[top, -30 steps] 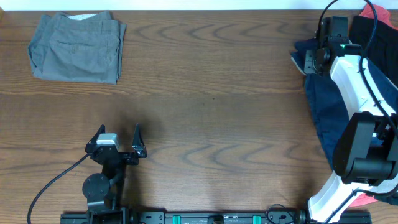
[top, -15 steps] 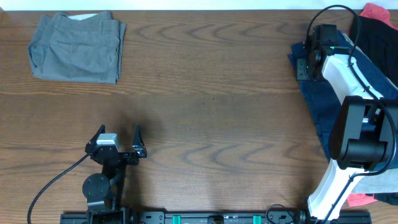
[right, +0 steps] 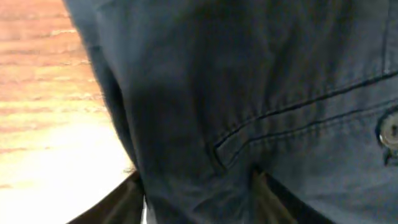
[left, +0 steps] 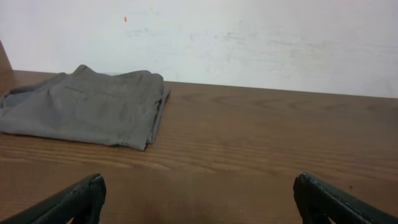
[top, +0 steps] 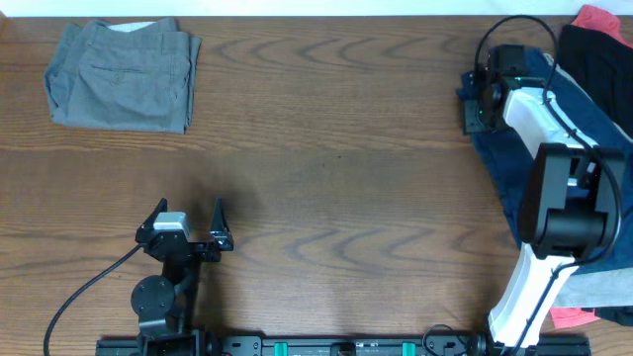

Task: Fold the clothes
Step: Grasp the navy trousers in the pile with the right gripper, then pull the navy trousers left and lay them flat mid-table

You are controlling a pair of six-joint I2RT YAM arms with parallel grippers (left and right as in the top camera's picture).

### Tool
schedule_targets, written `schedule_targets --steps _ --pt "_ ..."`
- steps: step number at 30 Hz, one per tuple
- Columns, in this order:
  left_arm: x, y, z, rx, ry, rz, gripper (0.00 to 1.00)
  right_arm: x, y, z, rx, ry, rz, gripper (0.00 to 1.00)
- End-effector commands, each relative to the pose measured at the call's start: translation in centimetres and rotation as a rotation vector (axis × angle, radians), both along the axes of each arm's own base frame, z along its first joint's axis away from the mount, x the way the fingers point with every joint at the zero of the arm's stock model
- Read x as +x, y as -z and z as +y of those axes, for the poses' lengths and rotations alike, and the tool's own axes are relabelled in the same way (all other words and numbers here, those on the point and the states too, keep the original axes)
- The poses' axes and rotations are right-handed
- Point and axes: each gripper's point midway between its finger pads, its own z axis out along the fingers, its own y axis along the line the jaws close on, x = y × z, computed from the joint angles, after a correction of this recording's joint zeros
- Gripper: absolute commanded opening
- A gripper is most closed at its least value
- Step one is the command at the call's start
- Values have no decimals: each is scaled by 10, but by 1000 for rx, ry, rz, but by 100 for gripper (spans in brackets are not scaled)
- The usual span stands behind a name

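Right gripper [top: 477, 99] has slid a little further left across the far right of the table [top: 346, 148], and the near edge of the navy shorts [top: 514, 163] has come along with it; nothing else has shifted. Overhead: the navy shorts lie spread under the white right arm, partly hidden by it. A black garment [top: 598, 54] and a coral-red one [top: 596, 17] sit behind them at the far right corner, and a pale grey-beige piece [top: 605, 292] lies nearer the arm's base. Right wrist view adds what the overhead cannot: navy shorts [right: 249, 93] fill the frame, with a stitched pocket seam and a button [right: 390, 130] at the right edge. Cloth is bunched between the two dark fingers of the right gripper [right: 196, 199], jaws closing onto the fabric. Left gripper [top: 188, 213] sits raised at front left, jaws spread wide, gripping nothing. Left wrist view shows the left gripper [left: 199, 202] only as two finger ends at the bottom corners, well apart. Beyond them the folded grey-olive shorts [left: 87, 109] lie at the far left of the table against a white wall [left: 249, 37]. Overhead places the grey-olive shorts [top: 124, 77] in the far left corner, well apart from both grippers.
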Motion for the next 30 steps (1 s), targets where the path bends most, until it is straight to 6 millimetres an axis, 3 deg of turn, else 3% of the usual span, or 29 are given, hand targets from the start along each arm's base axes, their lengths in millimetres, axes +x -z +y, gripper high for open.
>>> schedule_targets --steps 1,6,7,16,30 --pt "-1 14 -3 8 17 40 98 5 2 9 17 -23 -7 36" --pt "-1 15 -3 8 17 41 98 7 2 9 16 -22 -13 3" --pt "-1 14 -3 8 17 40 98 7 2 9 17 -22 -15 1" --pt "-1 14 -3 8 17 40 98 10 -14 -1 -24 21 -49 1" --pt "-1 14 -3 8 17 40 98 11 -102 -4 -28 69 -213 1"
